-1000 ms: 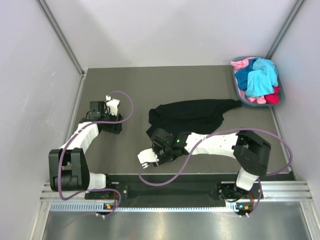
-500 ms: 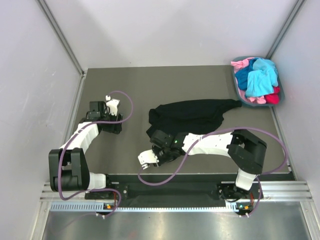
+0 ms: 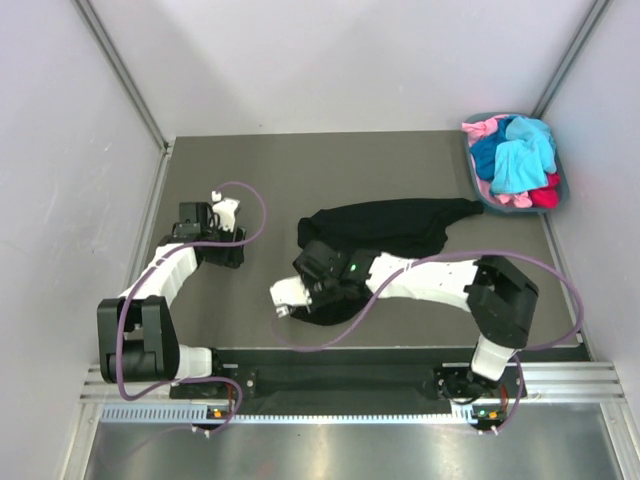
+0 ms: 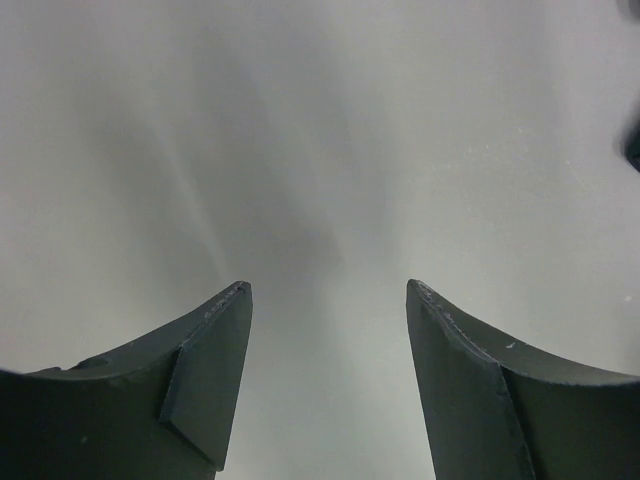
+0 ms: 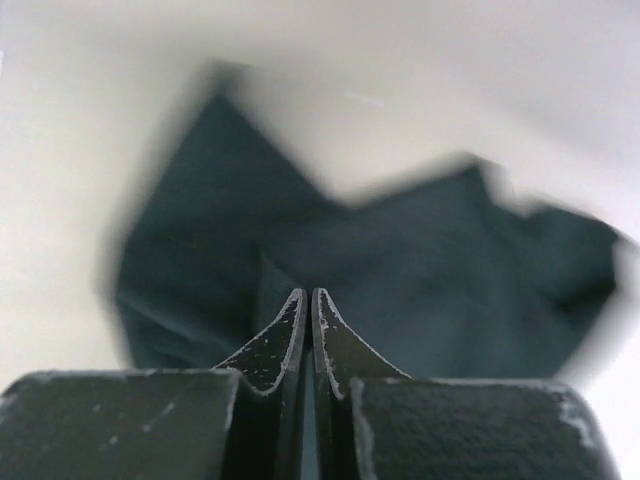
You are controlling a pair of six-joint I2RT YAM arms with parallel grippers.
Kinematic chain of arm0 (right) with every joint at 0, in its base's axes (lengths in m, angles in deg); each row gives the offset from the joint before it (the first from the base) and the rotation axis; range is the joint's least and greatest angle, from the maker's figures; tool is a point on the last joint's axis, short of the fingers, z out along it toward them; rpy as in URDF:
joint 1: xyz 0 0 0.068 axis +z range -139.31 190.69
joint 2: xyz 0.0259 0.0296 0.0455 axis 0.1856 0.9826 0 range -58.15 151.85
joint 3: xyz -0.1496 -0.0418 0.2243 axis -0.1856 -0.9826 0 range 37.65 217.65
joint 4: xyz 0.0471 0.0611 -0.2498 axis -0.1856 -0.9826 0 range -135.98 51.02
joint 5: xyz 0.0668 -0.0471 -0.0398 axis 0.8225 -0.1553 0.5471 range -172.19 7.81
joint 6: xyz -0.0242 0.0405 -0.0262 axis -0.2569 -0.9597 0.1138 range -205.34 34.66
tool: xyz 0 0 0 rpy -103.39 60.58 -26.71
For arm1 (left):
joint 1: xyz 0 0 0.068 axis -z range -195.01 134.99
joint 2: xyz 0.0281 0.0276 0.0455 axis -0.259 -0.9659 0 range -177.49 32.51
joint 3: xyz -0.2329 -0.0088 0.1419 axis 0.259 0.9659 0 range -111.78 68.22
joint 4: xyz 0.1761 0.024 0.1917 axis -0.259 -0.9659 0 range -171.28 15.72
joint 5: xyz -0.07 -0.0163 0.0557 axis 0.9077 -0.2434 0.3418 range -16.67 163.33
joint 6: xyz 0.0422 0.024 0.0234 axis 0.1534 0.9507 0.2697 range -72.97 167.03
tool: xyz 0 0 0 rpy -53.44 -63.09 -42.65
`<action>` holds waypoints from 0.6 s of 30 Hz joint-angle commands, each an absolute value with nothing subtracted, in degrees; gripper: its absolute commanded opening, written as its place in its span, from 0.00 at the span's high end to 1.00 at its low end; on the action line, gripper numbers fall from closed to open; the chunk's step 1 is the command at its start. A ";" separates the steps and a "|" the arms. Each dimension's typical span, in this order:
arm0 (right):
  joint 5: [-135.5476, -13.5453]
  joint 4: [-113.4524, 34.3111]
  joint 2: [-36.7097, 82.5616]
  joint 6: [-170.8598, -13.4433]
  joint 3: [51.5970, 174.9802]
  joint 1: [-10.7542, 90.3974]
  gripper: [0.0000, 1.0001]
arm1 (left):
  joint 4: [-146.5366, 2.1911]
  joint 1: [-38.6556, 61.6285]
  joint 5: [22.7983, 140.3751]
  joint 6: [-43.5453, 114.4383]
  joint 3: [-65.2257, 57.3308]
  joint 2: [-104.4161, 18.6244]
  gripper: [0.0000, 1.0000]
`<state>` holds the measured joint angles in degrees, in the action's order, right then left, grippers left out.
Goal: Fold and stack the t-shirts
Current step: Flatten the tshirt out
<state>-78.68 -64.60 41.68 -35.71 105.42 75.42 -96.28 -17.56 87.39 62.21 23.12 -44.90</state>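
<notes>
Step in hand: flattening the black t-shirt [image 3: 390, 228], bunched mid-counter [image 3: 300, 170]. Right pincer [image 5: 307, 296] is pressed together, apparently clamped on its near-left edge. Left pincer [image 4: 328, 286] is apart, holding nothing, at the left. Next move likely calls for pulling that edge out flat.

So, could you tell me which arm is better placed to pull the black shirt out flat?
Right: the right pincer is shut at the black shirt's near-left edge, while the left pincer hangs open over bare table, apart from it.
</notes>
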 commanded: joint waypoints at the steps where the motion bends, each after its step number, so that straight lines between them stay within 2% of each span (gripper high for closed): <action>1: -84.73 -65.86 33.26 -34.45 115.67 68.91 1.00 | -98.35 -17.83 89.93 62.93 19.45 -43.78 0.32; 9: -91.32 -63.15 23.95 -31.82 123.70 52.30 1.00 | -104.06 -15.28 97.75 66.88 12.61 -47.89 0.32; 13: -92.29 -60.60 22.18 -31.72 123.53 44.81 1.00 | -109.68 -7.39 98.28 70.31 8.73 -52.30 0.32; 18: -92.38 -57.35 20.60 -33.48 121.77 36.90 1.00 | -109.87 0.09 98.90 71.55 6.79 -59.84 0.32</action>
<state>-91.03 -60.82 22.03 -32.63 122.49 40.47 -106.42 -2.98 96.37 68.98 8.93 -56.00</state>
